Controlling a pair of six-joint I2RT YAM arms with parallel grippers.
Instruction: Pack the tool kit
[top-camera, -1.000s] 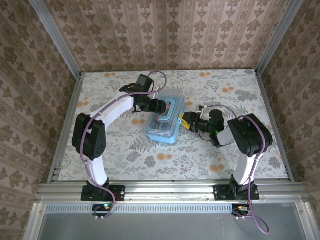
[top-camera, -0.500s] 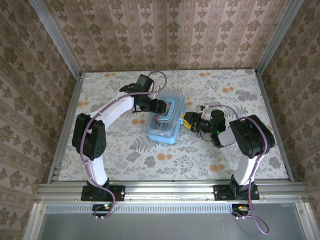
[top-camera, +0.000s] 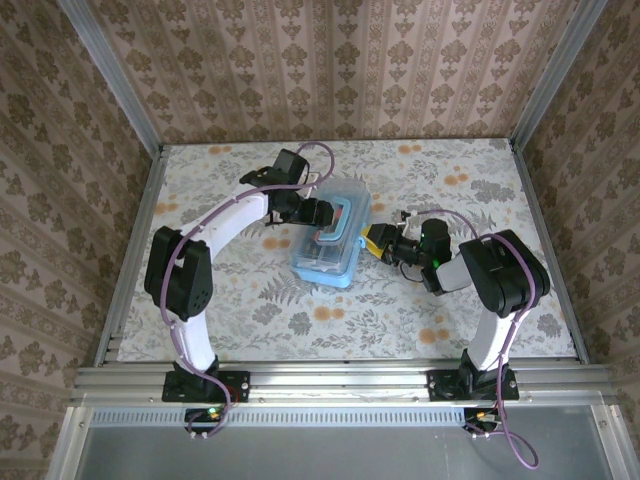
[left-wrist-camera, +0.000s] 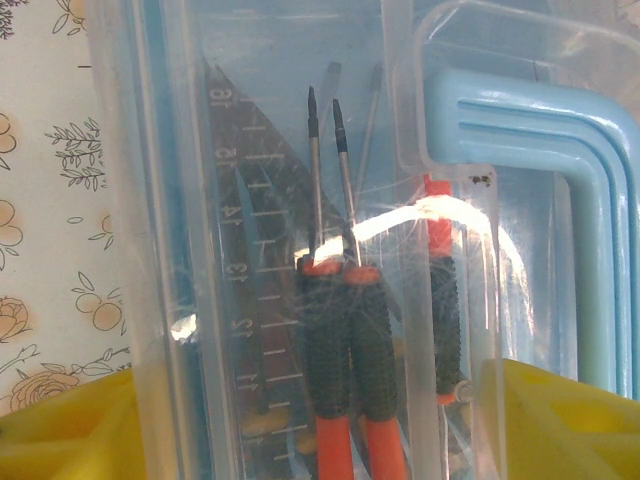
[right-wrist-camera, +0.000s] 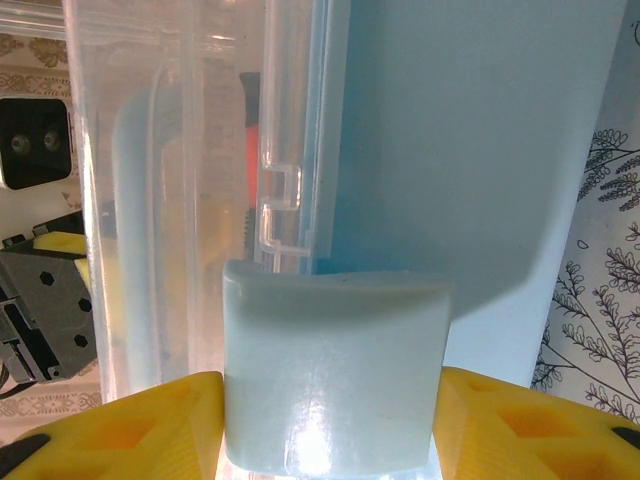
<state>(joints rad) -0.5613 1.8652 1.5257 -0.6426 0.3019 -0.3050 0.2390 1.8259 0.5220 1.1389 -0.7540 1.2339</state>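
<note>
The tool kit (top-camera: 325, 245), a blue box under a clear lid, lies mid-table. Through the lid (left-wrist-camera: 190, 150) I see orange-and-black screwdrivers (left-wrist-camera: 345, 340) and a dark ruled square (left-wrist-camera: 240, 200), with the light blue handle (left-wrist-camera: 540, 160) beside them. My left gripper (top-camera: 322, 212) is at the box's left side. Its yellow fingers (left-wrist-camera: 60, 430) stand either side of the lid section, and the gripper (left-wrist-camera: 310, 430) is closed on it. My right gripper (top-camera: 368, 240) is at the box's right side. In the right wrist view this gripper (right-wrist-camera: 333, 430) is part open around the pale blue latch (right-wrist-camera: 335, 370).
The box rests on a floral tablecloth (top-camera: 450, 330) bounded by metal rails (top-camera: 340, 378) and wallpapered walls. Both arms curve in from the near edge toward the box. Open cloth lies in front of and behind the box.
</note>
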